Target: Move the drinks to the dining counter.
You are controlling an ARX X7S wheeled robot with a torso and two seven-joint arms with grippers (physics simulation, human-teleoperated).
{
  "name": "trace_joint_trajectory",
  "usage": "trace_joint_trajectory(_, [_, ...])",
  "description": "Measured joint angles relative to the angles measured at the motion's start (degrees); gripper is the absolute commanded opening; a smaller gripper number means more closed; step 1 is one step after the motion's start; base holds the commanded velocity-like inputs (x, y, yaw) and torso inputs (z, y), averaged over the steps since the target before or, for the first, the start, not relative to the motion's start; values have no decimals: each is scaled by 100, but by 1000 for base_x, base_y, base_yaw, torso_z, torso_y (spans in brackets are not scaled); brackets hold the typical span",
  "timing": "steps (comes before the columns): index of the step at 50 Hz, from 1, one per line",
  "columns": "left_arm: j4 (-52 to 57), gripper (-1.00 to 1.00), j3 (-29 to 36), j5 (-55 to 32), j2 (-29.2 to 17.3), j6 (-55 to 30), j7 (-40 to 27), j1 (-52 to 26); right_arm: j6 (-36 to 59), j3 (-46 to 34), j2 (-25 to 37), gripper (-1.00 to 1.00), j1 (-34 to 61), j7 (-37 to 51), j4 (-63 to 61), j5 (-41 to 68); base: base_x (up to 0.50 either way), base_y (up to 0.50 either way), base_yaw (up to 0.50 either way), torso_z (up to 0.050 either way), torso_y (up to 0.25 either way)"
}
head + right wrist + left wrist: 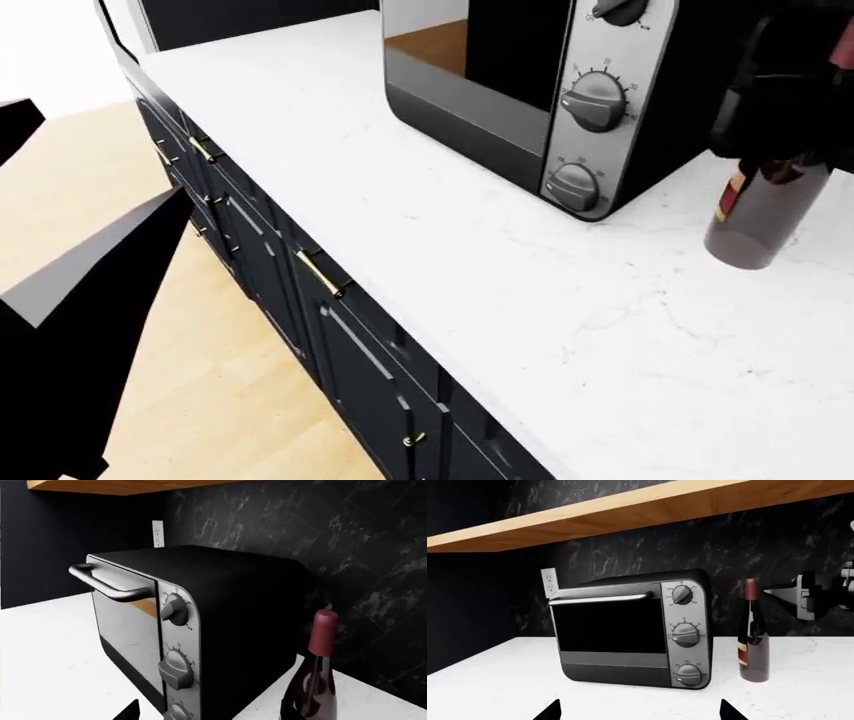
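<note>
1. Wine bottle (753,632) stands upright on the white marble table (534,300), just beside the toaster oven (634,630), ahead of both pincers.
2. Left pincer (639,711): only two dark fingertips (548,712) show, spread wide, holding nothing.
3. Right pincer (210,711): its tips are likewise apart, the bottle close before one tip.

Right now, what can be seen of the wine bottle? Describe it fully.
The wine bottle is tall, of dark-red glass, with a maroon foil capsule over its neck and a label with red and cream bands. It stands upright on the white marble counter, close beside the knob side of the toaster oven, with a small gap between them, in front of the dark marbled wall. In these views no gripper holds it. In the head view a dark shape hides its upper part.
</note>
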Motion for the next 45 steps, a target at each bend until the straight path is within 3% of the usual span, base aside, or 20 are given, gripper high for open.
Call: trace_joint_trajectory(45, [-15, 100, 6, -18, 21, -35, -19, -31, -189, -67, 585, 100, -469, -123, 396, -444, 0, 0, 0, 0, 0])
